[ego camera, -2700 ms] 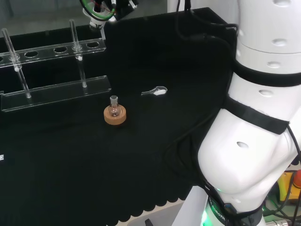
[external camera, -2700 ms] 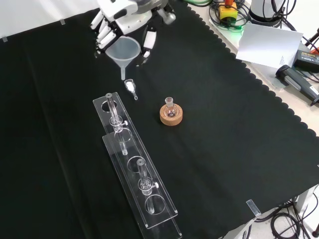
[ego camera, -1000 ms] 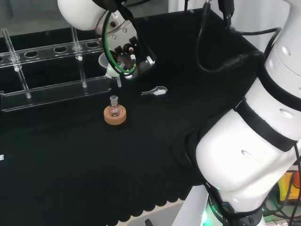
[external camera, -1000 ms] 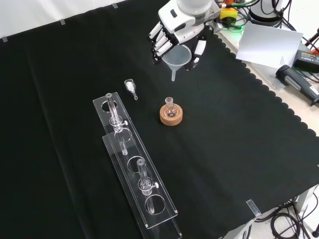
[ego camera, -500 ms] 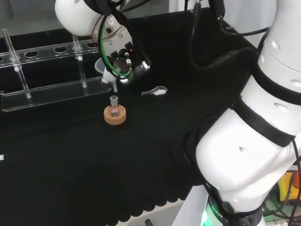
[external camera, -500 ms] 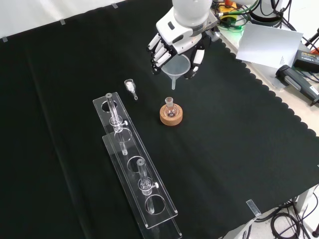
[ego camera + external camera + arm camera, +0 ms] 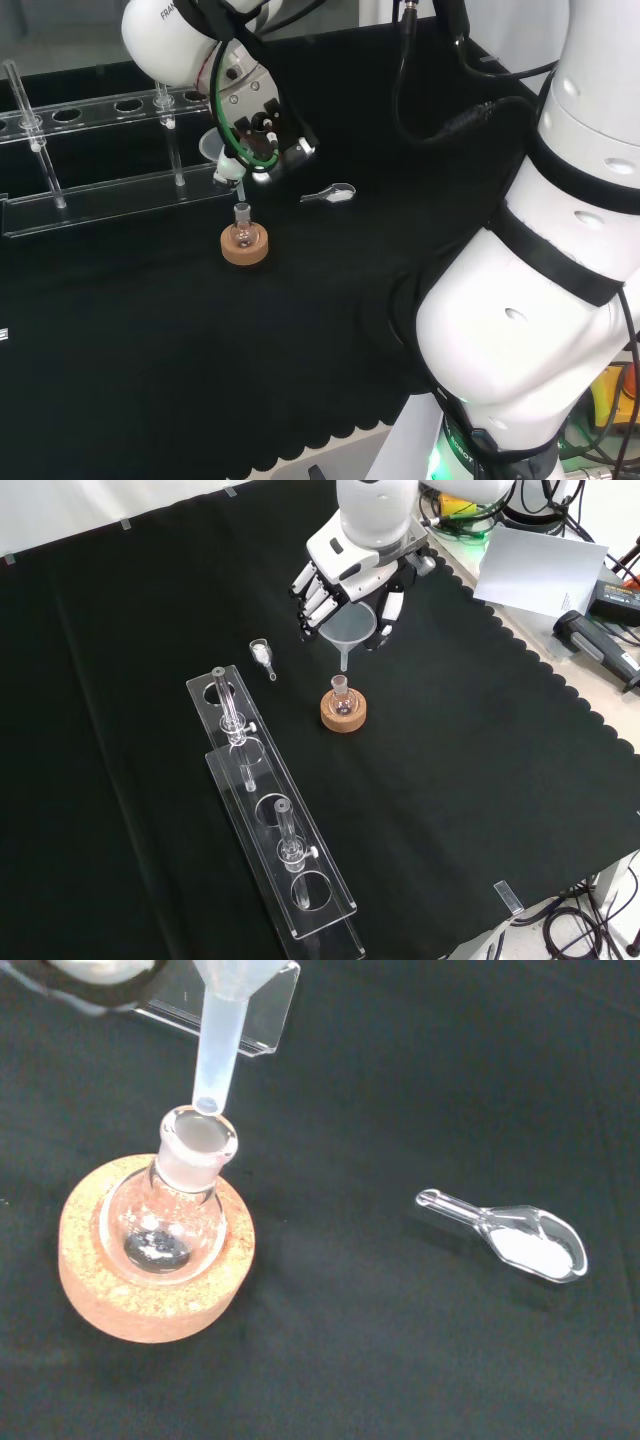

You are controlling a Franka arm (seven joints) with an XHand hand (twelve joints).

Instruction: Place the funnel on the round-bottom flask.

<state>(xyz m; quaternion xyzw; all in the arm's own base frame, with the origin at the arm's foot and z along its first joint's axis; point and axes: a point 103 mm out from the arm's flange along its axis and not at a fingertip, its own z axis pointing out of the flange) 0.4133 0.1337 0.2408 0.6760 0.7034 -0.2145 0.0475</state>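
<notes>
A small round-bottom flask [image 7: 341,696] sits upright in a cork ring [image 7: 344,714] in mid-cloth; in the head view the flask [image 7: 242,226] rests on the ring [image 7: 244,248]. The hand [image 7: 352,572] is curled round a translucent plastic funnel [image 7: 348,630], holding it upright just above the flask. In the wrist view the funnel's stem [image 7: 217,1050] ends right at the rim of the flask's neck [image 7: 199,1136], just above it. In the head view the funnel [image 7: 222,155] hangs from the hand [image 7: 262,125] a little above the flask's mouth.
A clear scoop with white powder [image 7: 262,656] lies on the cloth to the left of the flask in the front view, also seen as the scoop [image 7: 516,1241]. A clear tube rack [image 7: 272,818] with upright glass tubes stands nearer the front view's bottom, the rack [image 7: 110,190] at the head view's left.
The hand has carried the funnel from the far side of the cloth down toward the flask. In the last half second it dropped lower, so the stem now ends at the flask's neck.
</notes>
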